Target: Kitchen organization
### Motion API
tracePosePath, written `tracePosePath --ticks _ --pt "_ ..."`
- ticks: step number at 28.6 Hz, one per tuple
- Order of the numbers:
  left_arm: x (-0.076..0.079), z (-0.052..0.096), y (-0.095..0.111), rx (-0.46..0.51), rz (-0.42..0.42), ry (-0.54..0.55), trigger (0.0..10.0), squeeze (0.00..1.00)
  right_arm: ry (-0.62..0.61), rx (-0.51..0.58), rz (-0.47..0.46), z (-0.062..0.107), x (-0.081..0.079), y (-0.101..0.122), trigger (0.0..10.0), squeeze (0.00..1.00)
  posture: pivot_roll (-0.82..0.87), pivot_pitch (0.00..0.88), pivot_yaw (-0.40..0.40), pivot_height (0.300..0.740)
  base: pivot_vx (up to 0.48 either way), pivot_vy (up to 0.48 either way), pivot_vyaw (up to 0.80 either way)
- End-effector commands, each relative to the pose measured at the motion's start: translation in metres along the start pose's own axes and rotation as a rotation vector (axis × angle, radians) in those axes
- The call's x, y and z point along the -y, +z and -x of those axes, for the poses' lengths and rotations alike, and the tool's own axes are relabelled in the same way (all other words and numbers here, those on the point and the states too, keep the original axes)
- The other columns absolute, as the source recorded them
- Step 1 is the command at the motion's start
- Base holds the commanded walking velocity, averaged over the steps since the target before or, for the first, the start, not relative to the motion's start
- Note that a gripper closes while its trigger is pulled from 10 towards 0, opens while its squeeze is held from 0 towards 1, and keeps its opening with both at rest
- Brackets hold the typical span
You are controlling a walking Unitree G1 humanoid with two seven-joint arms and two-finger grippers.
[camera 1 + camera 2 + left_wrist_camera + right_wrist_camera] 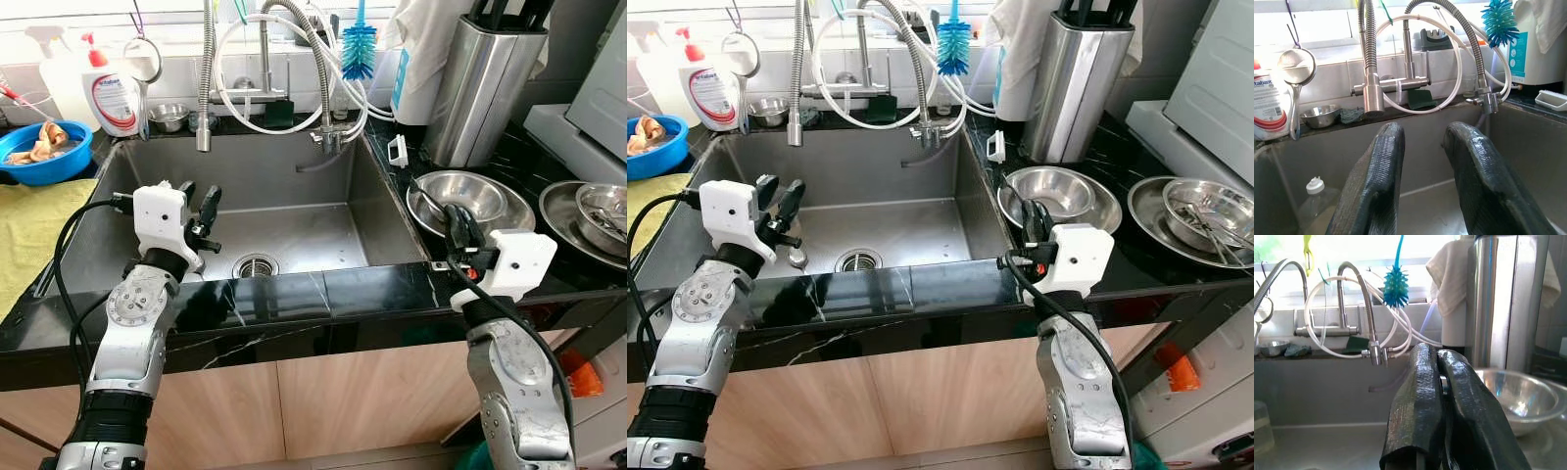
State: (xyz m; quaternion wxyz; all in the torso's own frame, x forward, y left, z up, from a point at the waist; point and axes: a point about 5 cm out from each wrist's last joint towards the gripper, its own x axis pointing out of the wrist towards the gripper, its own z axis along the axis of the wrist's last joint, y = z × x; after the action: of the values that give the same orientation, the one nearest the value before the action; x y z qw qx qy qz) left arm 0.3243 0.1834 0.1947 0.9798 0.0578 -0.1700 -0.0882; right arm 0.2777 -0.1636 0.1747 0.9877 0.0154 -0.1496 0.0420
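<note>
Here, label by label:

Left hand [199, 208]: raised over the left part of the stainless steel sink basin [294, 186], above the front rim; two black fingers [1376, 186] spread apart, nothing between them.

Right hand [458, 223]: over the black marble desk [323, 294] at the sink's right edge; fingers pressed together, gripping a thin metal utensil.

Shiny round steel bowl [470, 201]: on the desk right of the sink, just behind and beside the right hand; touching or not, cannot tell.

Wide steel dish with utensils [588, 220]: further right on the desk, well apart from both hands.

Tall brushed-steel cylindrical holder [480, 88]: upright behind the bowl.

Clear plastic bottle with white cap [1315, 205]: standing upright in the sink, near the left hand.

Coiled steel spring tap [294, 59]: at the back of the sink, with looping white hoses.

Blue bristle bottle brush [359, 49]: hanging beside the tap.

Blue plastic bowl [44, 152]: far left, holding scraps, next to a white detergent bottle with red pump [113, 93].
</note>
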Motion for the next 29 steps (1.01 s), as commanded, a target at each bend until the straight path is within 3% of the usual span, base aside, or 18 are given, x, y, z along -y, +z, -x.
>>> tracePosePath --ticks 1,3,5,8,10,13,20,22,23,29 --pt "0.004 -0.005 0.005 0.023 -0.018 -0.014 10.0 0.00 0.012 0.051 0.029 -0.004 -0.003 0.013 10.0 0.00 -0.04 0.000 -0.014 0.740 0.000 0.000 0.00" --pt "0.005 -0.006 0.005 0.021 -0.012 -0.015 10.0 0.00 0.042 0.049 0.058 -0.005 -0.006 0.014 10.0 0.00 -0.04 0.000 -0.014 0.740 0.000 0.000 0.00" --pt "0.009 -0.006 0.004 0.016 0.005 -0.030 10.0 0.00 0.168 0.062 0.108 -0.004 -0.021 0.017 10.0 0.00 -0.04 0.000 -0.014 0.740 0.000 0.000 0.00" --pt "0.011 -0.006 0.004 0.014 0.016 -0.038 10.0 0.00 0.237 0.071 0.073 -0.001 -0.029 0.020 10.0 0.00 -0.04 0.000 -0.014 0.740 0.000 0.000 0.00" --pt "0.011 -0.007 0.004 0.006 0.038 -0.037 10.0 0.00 0.255 0.065 -0.248 0.001 -0.035 0.026 10.0 0.00 -0.04 0.000 -0.015 0.740 0.000 0.000 0.00" --pt "0.011 -0.007 0.004 0.001 0.079 -0.033 10.0 0.00 0.182 0.092 -0.480 -0.001 -0.025 0.032 10.0 0.00 -0.04 0.000 -0.014 0.740 0.000 0.000 0.00" --pt "0.016 -0.011 0.007 -0.023 0.314 -0.077 10.0 0.00 0.214 0.112 -0.683 0.004 -0.021 0.032 10.0 0.00 -0.04 0.000 -0.016 0.740 0.000 0.000 0.00" --pt "0.020 -0.011 0.008 -0.032 0.401 -0.105 10.0 0.00 0.190 0.125 -0.842 0.006 -0.017 0.032 10.0 0.00 -0.04 0.000 -0.014 0.740 0.000 0.000 0.00" --pt "0.024 -0.011 0.010 -0.034 0.463 -0.139 10.0 0.00 0.179 0.131 -0.979 0.008 -0.014 0.031 10.0 0.00 -0.04 0.000 -0.012 0.740 0.000 0.000 0.00" --pt "0.033 -0.010 0.021 -0.021 0.630 -0.241 10.0 0.00 0.262 0.081 -1.275 0.025 -0.022 0.019 10.0 0.00 -0.04 0.000 -0.013 0.740 0.000 0.000 0.00"
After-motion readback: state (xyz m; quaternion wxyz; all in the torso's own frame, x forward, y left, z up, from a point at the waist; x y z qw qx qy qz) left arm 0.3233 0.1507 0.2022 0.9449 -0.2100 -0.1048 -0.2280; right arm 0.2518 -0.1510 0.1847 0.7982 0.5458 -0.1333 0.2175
